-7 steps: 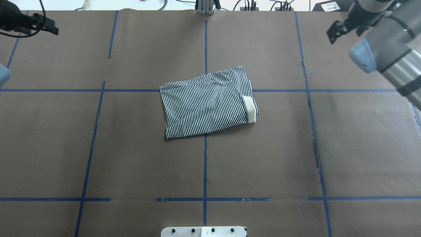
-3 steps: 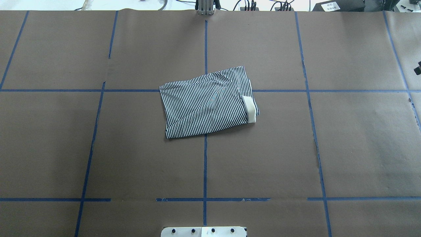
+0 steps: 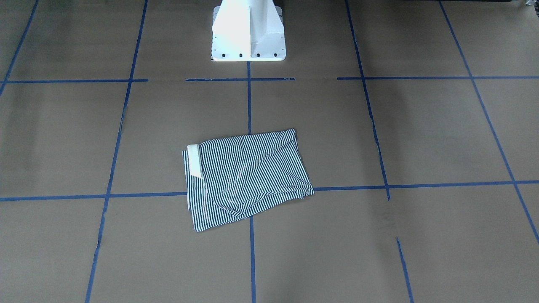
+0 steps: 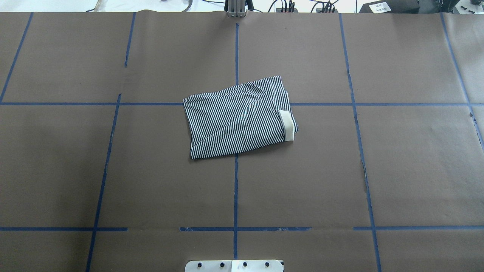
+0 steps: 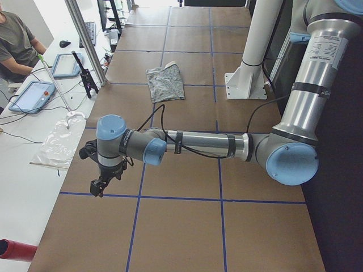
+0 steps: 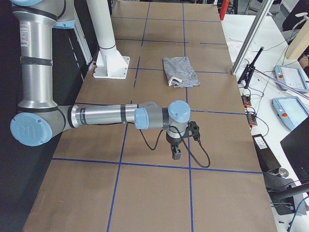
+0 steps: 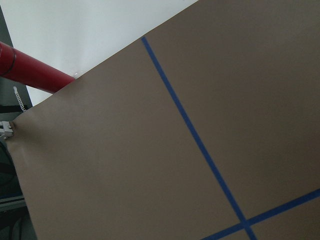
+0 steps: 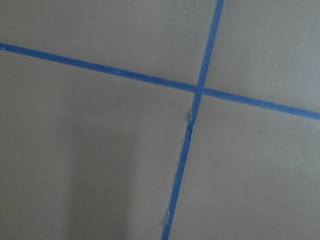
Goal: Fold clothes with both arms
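At the ends of the counter (image 4: 113,170), high over bare brown paper: left claw (image 5: 97,187) and right claw (image 6: 176,153), both well apart from the shirt. Left one spread open; right one seen only from the side, so cannot tell whether spread apart or pressed together. Farther in, near the counter's middle: shirt (image 4: 238,119), folded into a compact, slightly skewed rectangle, lying flat and untouched, with the cream collar (image 4: 287,124) peeking out at one edge. Looks like folding done and both claws still moving. Next, at most, squaring the skewed edges; otherwise no need to reach in.

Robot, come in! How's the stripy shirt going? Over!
Left gripper and right gripper far from shirt, left open, right open or shut unclear. Shirt folded, lying flat. Nothing on it. Over.
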Robot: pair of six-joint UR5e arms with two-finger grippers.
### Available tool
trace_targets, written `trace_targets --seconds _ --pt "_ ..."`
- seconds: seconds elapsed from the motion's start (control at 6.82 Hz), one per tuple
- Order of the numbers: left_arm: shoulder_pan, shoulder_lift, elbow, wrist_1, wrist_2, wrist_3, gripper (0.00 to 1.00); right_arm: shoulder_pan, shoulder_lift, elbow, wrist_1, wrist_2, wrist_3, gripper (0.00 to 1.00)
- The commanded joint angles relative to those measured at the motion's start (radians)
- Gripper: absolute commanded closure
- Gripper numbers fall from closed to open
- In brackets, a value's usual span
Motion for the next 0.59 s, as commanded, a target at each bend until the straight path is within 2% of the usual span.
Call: trace_targets --seconds 0.0,0.15,0.29,0.44 --pt "-0.011 0.085 0.001 -0.098 -0.159 0.007 0.0 0.023 -0.039 0.024 0.005 0.044 -0.003 0.0" --pt "-0.009 0.15 0.033 -0.126 -0.147 0.016 0.0 0.022 -0.038 -0.007 0.008 0.043 -0.017 0.0" --pt "-0.008 0.157 0.047 -0.166 -0.144 -0.054 0.0 0.031 -0.032 -0.005 0.019 0.049 -0.012 0.0" --pt "-0.011 0.177 -0.037 -0.099 -0.145 -0.209 0.0 0.031 -0.035 -0.004 0.017 0.052 -0.003 0.0"
